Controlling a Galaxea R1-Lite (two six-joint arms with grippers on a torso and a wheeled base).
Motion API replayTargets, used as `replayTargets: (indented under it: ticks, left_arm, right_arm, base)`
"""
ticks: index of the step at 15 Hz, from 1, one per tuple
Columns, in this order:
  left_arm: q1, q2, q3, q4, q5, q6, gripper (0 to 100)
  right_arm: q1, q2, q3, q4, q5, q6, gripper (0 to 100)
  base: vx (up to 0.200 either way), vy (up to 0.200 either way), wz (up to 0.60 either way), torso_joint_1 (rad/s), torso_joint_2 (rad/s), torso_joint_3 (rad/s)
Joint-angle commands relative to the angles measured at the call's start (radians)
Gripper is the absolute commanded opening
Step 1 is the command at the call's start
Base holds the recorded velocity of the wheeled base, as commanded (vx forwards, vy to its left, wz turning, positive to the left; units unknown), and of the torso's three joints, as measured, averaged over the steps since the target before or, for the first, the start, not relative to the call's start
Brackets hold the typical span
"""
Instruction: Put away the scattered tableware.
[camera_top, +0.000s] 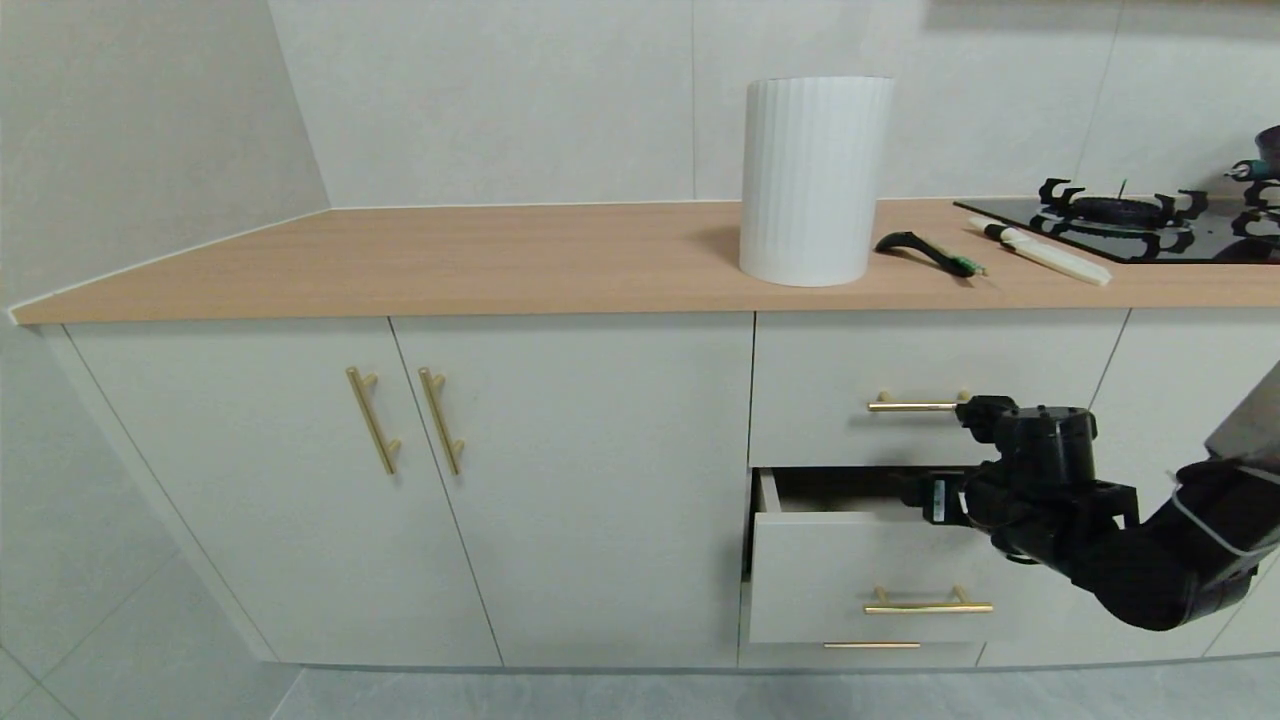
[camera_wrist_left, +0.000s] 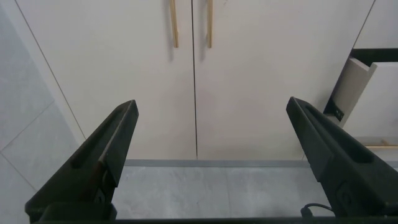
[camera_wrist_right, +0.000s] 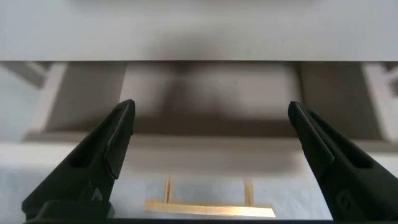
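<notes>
On the wooden counter (camera_top: 480, 260) lie a black-handled utensil with a green tip (camera_top: 930, 252) and a long white utensil (camera_top: 1045, 255), just right of a tall white ribbed container (camera_top: 815, 180). Below them the middle drawer (camera_top: 860, 575) stands pulled out and looks empty in its visible part. My right gripper (camera_top: 925, 495) hovers over the drawer's opening, open, with nothing between its fingers; the right wrist view shows the right gripper (camera_wrist_right: 211, 155) above the drawer (camera_wrist_right: 186, 163) and its gold handle (camera_wrist_right: 208, 210). My left gripper (camera_wrist_left: 211, 162) is open and empty, low in front of the cabinet doors (camera_wrist_left: 193, 81).
A black gas hob (camera_top: 1130, 225) occupies the counter's right end, close to the white utensil. The closed top drawer (camera_top: 915, 390) with its gold handle sits just above my right gripper. Two cabinet doors (camera_top: 410, 470) are shut at left. Grey tiled floor (camera_wrist_left: 205, 186) lies below.
</notes>
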Motion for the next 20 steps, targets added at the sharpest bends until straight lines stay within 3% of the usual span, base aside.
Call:
replayTargets:
  ticks: [1, 8, 12, 20]
  left_arm:
    - [0.000, 0.000, 0.000, 0.001, 0.001, 0.000, 100]
    - [0.000, 0.000, 0.000, 0.001, 0.001, 0.000, 100]
    - [0.000, 0.000, 0.000, 0.000, 0.001, 0.000, 100]
    - [0.000, 0.000, 0.000, 0.000, 0.001, 0.000, 100]
  right_arm:
    - [0.001, 0.134, -0.012, -0.049, -0.013, -0.002, 100]
    - [0.001, 0.115, -0.003, -0.036, -0.016, -0.005, 100]
    - [0.003, 0.056, 0.000, 0.046, -0.013, -0.006, 100]
    - [0.024, -0.102, -0.001, 0.361, -0.006, -0.055, 100]
  base:
    - [0.000, 0.000, 0.00, 0.000, 0.00, 0.000]
    - [0.000, 0.000, 0.00, 0.000, 0.00, 0.000]
    - [0.000, 0.000, 0.00, 0.000, 0.00, 0.000]
    - [0.000, 0.000, 0.00, 0.000, 0.00, 0.000]
